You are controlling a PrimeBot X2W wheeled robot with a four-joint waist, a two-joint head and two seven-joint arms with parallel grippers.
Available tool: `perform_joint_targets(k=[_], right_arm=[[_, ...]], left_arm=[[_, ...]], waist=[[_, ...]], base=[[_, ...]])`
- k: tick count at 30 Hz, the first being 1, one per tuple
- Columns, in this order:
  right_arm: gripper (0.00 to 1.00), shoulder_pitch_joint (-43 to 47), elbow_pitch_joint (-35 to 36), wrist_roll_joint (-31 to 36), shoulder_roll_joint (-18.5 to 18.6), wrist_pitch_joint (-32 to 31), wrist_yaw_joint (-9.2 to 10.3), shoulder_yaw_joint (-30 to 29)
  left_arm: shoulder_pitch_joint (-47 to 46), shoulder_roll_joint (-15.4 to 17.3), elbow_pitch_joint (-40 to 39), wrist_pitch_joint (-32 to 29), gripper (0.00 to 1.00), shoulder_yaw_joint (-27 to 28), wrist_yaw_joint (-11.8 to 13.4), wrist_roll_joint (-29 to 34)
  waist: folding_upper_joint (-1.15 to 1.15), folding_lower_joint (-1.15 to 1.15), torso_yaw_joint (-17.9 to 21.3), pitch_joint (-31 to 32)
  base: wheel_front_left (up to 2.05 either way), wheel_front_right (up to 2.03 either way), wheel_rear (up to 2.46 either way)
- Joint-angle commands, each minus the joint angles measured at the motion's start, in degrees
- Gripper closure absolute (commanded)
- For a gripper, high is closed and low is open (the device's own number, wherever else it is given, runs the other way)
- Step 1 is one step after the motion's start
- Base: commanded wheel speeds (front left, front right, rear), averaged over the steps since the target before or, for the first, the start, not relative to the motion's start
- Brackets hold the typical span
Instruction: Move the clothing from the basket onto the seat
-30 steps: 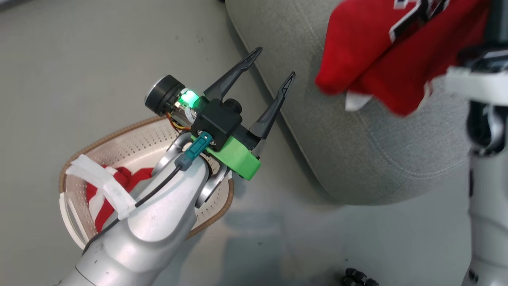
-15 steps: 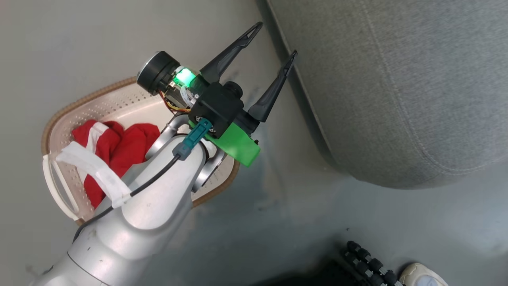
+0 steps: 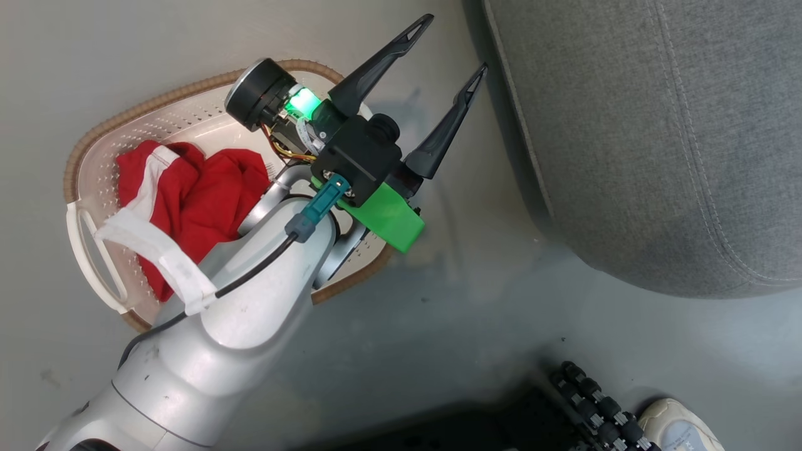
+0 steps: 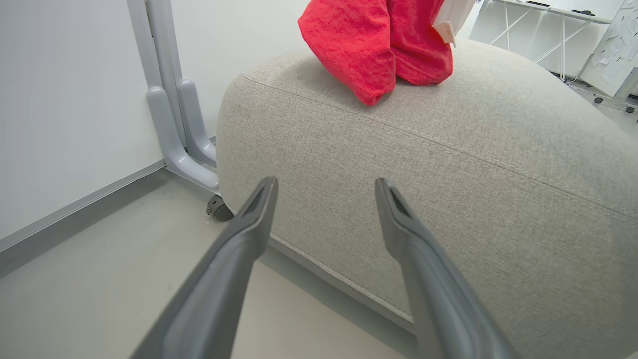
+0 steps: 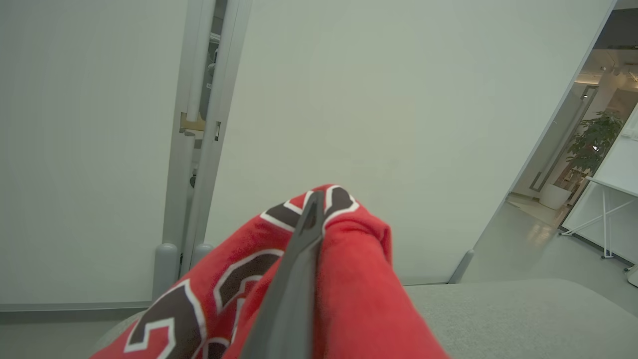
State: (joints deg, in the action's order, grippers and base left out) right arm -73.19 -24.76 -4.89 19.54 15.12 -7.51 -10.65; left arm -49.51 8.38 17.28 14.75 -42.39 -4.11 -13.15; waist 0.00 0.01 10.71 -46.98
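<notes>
The cream basket [image 3: 94,169] with its brown rim stands on the floor at the left of the head view. A red garment with a white stripe [image 3: 194,194] lies crumpled in it. My left gripper [image 3: 450,49] is open and empty above the floor between the basket and the grey seat [image 3: 658,138]. The left wrist view looks past that open left gripper [image 4: 326,183] at the seat's side [image 4: 448,199]. On top, a red jersey [image 4: 379,50] hangs down to the cushion. My right gripper [image 5: 315,199] is shut on the jersey [image 5: 349,279] by its black-and-white numbers, above the seat [image 5: 498,314].
A white shoe [image 3: 680,429] and black roller wheels [image 3: 592,407] sit at the head view's bottom right. Behind the seat stand white wall panels and a grey post foot [image 4: 174,139] with a caster [image 4: 219,209]. An open doorway [image 5: 588,164] lies to the right.
The head camera has swung, so the jersey and the right arm have passed out of its picture and the basket's garment shows more. My left gripper stays open.
</notes>
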Motion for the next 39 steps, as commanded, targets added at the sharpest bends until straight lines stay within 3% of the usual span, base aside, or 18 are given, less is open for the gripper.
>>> perform_joint_targets(k=[1,17,18,19,20,29,39], right_arm=[[1.0,1.2,-1.5,0.6,0.4,0.0,0.04,-0.1],[1.0,8.0,-11.5,3.5,-0.5,0.0,0.04,0.5],[0.85,8.3,-11.5,3.6,-0.7,0.0,0.04,0.5],[0.08,8.7,-11.4,3.7,-1.1,0.0,0.04,0.5],[0.0,9.1,-11.3,3.9,-1.3,0.0,0.04,0.5],[0.0,17.9,-7.9,3.2,-3.0,0.0,0.05,1.1],[0.0,32.0,-3.0,0.8,-3.9,0.0,0.05,2.4]], left_arm=[[-1.1,0.1,0.2,0.3,0.0,0.1,-0.2,0.3],[-1.4,-0.1,1.0,0.5,0.0,0.5,0.0,-0.1],[-1.2,-0.1,1.0,0.5,0.0,0.6,0.0,-0.2],[-1.0,0.0,1.0,0.5,0.0,0.7,0.1,-0.2],[-0.7,-0.1,0.9,0.5,0.0,0.9,0.2,-0.3],[3.8,-0.6,-0.1,0.4,0.0,3.6,0.7,-1.3],[11.9,-0.1,-1.5,0.4,0.0,10.4,2.0,-2.7]], waist=[[0.0,-0.01,-0.7,-0.6],[0.0,-0.01,-1.7,-0.9],[0.0,-0.01,-1.6,-0.6],[0.0,-0.01,-1.5,-0.2],[0.0,-0.01,-1.5,0.3],[0.0,-0.01,-0.9,8.2],[0.0,-0.01,-0.7,18.1]], base=[[0.0,0.0,0.0],[0.0,0.0,0.0],[0.0,0.0,0.0],[0.0,0.0,0.0],[0.0,0.0,0.0],[0.0,0.0,0.0],[0.0,0.0,0.0]])
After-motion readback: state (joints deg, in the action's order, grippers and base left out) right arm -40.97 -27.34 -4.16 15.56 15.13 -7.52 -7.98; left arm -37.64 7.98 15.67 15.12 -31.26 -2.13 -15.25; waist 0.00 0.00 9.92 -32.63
